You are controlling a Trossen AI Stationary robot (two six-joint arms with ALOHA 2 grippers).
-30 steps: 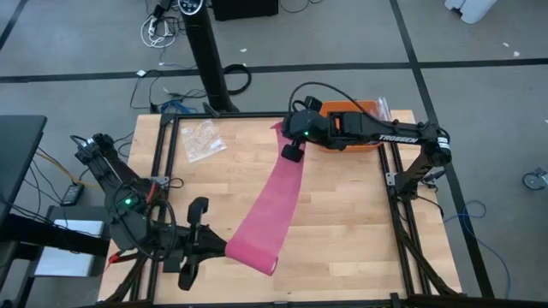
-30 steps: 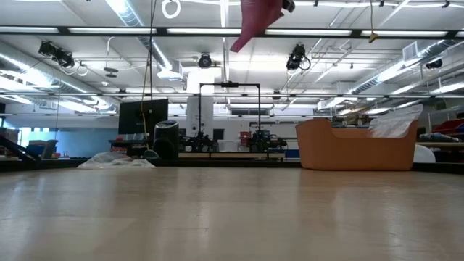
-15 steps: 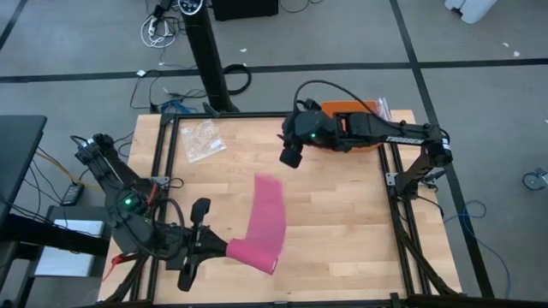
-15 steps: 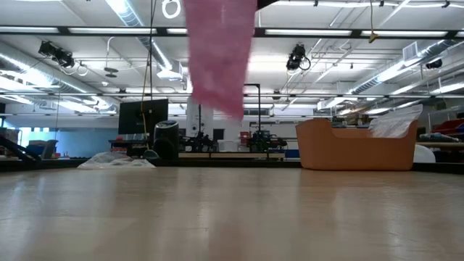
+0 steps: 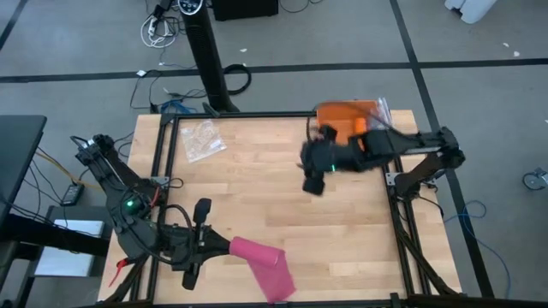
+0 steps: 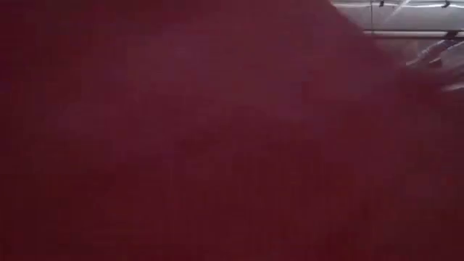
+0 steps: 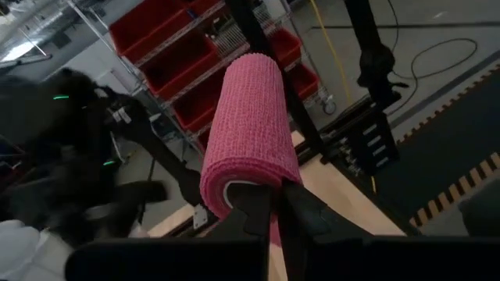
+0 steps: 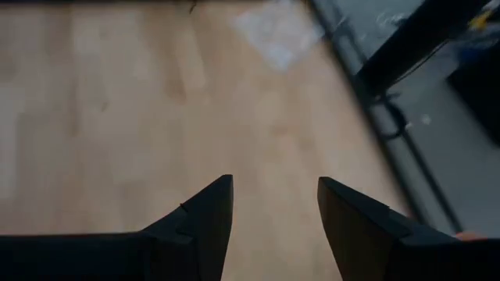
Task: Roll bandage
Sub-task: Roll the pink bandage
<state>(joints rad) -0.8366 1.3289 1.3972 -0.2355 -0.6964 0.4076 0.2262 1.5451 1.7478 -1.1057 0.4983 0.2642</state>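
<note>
The left gripper [image 5: 224, 246] is raised high at the bench's [image 5: 248, 184] near edge, close to the left corner, with its fingers [image 7: 251, 211] pinched together on one end of the bandage [image 5: 265, 265]. In the left wrist view the two dark fingers meet tightly on the end of the pink roll [image 7: 250, 133], gripping the layer of fabric at the rim of its core, and the roll runs forward from them as a textured cylinder. From above, the bandage shows as a short magenta-pink piece running from those fingers toward the near edge, where a loose flap of it hangs above the wood and reaches the edge of the bench. The low view is almost wholly filled by dark red-pink fabric [image 6: 203, 138] hanging right in front of the lens, with only a sliver of ceiling at the upper right corner.

The right gripper [image 5: 313, 183] hovers over the right half of the bench, well apart from the bandage, its fingers [image 8: 205, 215] spread with bare wood showing between them and nothing held. Behind the right arm, at the far right corner, stands an orange bin [image 5: 342, 115]. A clear crinkly plastic bag [image 5: 203, 139] lies near the far left corner
</note>
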